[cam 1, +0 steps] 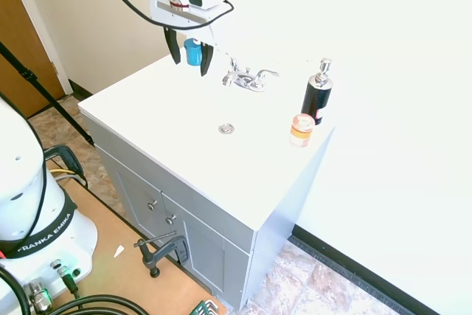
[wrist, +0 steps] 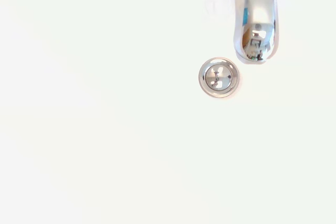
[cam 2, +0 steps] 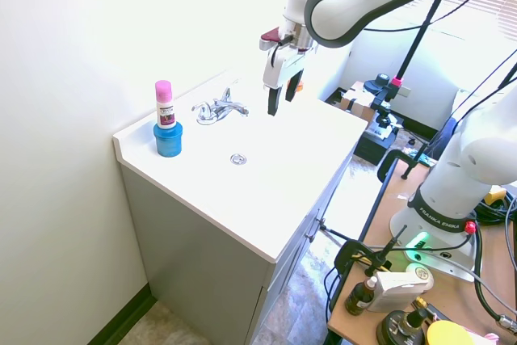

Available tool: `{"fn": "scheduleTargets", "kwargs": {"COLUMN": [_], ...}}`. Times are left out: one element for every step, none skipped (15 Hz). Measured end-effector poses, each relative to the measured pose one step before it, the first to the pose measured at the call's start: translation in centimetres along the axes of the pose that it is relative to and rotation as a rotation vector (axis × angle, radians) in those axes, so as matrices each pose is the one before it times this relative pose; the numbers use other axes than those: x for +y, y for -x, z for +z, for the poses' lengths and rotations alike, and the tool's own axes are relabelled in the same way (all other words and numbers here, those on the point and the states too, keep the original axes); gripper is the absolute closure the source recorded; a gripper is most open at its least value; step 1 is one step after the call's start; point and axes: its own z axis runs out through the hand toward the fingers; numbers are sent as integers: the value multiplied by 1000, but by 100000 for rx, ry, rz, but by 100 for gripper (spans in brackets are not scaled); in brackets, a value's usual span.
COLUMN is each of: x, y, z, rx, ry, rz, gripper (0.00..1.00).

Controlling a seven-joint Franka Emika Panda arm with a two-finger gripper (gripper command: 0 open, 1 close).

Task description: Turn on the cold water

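the gripper (cam 1: 191, 58) hangs open and empty above the counter; the cold-water lever (cam 1: 268, 74) lies beyond the faucet spout (cam 1: 237, 69) from it, stretching sideways away.

1. A bathroom: white vanity (cam 1: 184, 182) with a sink, drain (cam 1: 226, 129) and chrome two-lever faucet (cam 1: 247, 79)
2. Black soap pump bottle (cam 1: 317, 96) on the counter; stone-pattern tile floor (cam 1: 324, 278)
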Motion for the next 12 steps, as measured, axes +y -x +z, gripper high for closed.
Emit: {"fn": "scheduleTargets", "kwargs": {"x": [-3,13,26,-2,-98,-168,-415,-658,-816,-1172,-1277,-1118], "y": [0,-113,-469,-915,-1206,-1483,-1653,-1384,-1142,-886,-670,-465], "z": [58,-48,-153,-136,-39,210,452,725,785,585,462,469], "rx": [-97,737,2681,4044,4447,5088,5868,5096,4165,3960,3642,2743], "ry": [92,-94,-471,-722,-877,-948,-1481,-898,-113,-540,-445,-87], "rz": [129,1206,2539,2425,2021,2016,2528,1776,1231,624,407,188], "gripper": [0,0,0,0,0,0,0,0,0,0,0,0]}}
